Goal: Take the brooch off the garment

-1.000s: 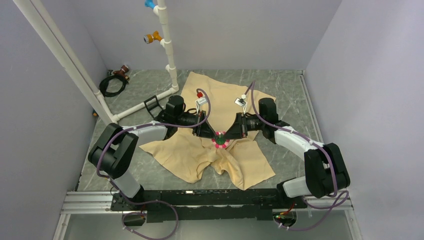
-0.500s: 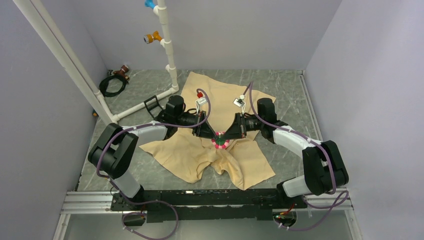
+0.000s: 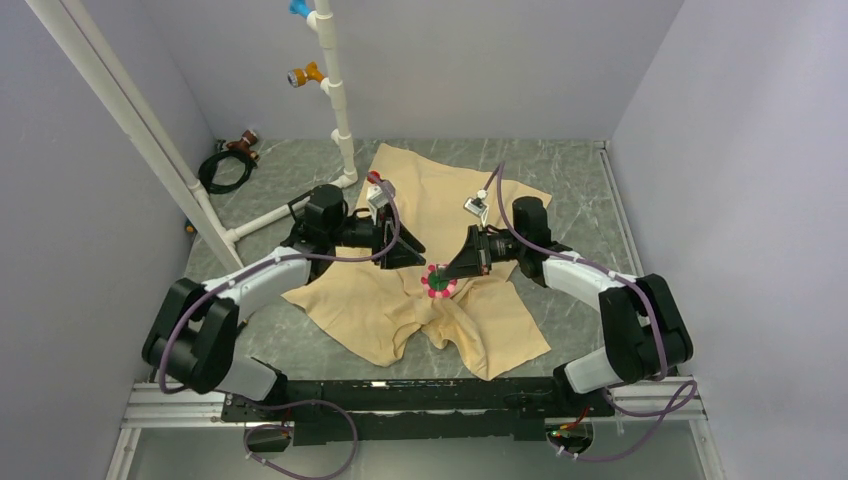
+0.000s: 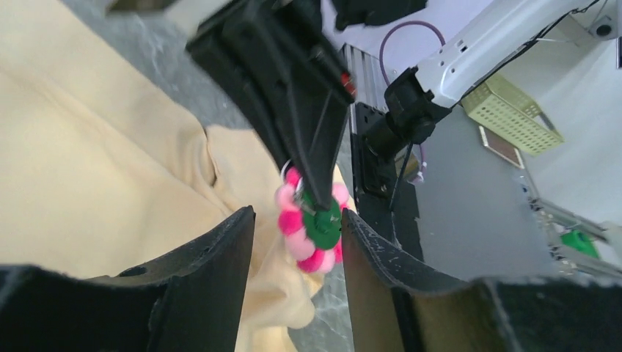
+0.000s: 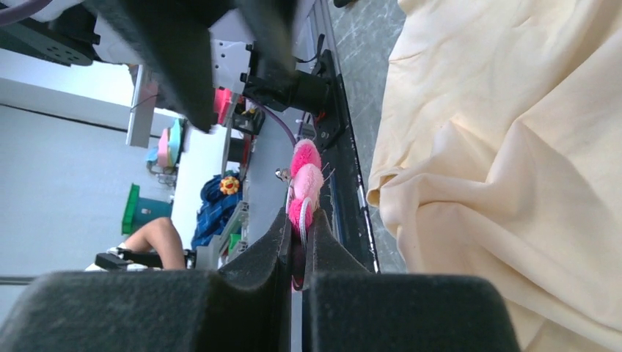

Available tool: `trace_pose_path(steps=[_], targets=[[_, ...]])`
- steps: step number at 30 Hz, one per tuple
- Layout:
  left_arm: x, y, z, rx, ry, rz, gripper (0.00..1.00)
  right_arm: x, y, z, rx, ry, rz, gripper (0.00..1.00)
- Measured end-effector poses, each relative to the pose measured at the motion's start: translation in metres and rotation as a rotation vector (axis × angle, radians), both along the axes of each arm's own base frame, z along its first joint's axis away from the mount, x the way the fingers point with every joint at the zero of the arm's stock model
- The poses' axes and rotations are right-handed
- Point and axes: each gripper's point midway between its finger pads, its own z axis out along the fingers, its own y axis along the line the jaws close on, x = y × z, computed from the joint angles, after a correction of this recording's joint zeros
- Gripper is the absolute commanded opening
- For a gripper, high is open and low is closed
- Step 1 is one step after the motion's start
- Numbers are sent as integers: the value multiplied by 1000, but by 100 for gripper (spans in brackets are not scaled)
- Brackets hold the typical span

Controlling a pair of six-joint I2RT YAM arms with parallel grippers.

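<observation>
The beige garment (image 3: 440, 215) lies spread and rumpled on the marble table. The brooch (image 3: 438, 284), a ring of pink balls with a green back, sits just above the shirt's middle. My right gripper (image 3: 446, 274) is shut on the brooch, and its pads pinch the brooch (image 5: 304, 182) edge-on in the right wrist view (image 5: 297, 224). The cloth (image 5: 513, 147) lies to the right of it there. My left gripper (image 3: 416, 252) stands open, up and left of the brooch. In the left wrist view the brooch (image 4: 314, 224) hangs between and beyond my open left fingers (image 4: 297, 214), untouched. Whether the pin still catches cloth I cannot tell.
A white pipe frame (image 3: 338, 110) with blue and orange fittings stands at the back left. A black cable coil (image 3: 224, 166) lies beside it. An aluminium rail (image 3: 400, 400) runs along the near edge, with purple walls on three sides.
My left gripper has opened and drawn back up and to the left, away from the brooch. My right gripper has closed tighter on the brooch and stays with it.
</observation>
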Motion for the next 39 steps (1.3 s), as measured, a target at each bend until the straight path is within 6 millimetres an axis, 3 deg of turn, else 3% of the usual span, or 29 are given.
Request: trace_pose_path(steps=[5, 14, 22, 29, 34, 35, 39], targets=[[1, -1, 27, -59, -167, 6, 45, -2, 0, -4, 4, 62, 6, 0], [-2, -18, 19, -26, -115, -44, 43, -4, 0, -9, -1, 117, 17, 0], [-10, -29, -4, 13, -35, -83, 35, -5, 0, -9, 0, 125, 23, 0], [-20, -34, -8, 22, -15, -117, 24, -6, 0, -9, -1, 131, 25, 0], [-23, -35, -9, 25, -20, -126, 23, -5, -1, -9, 1, 150, 25, 0], [-23, -35, -9, 25, -21, -126, 24, -4, -2, -9, 2, 152, 23, 0], [-24, -35, -10, 27, -20, -130, 46, -2, -3, -8, 6, 153, 15, 0]])
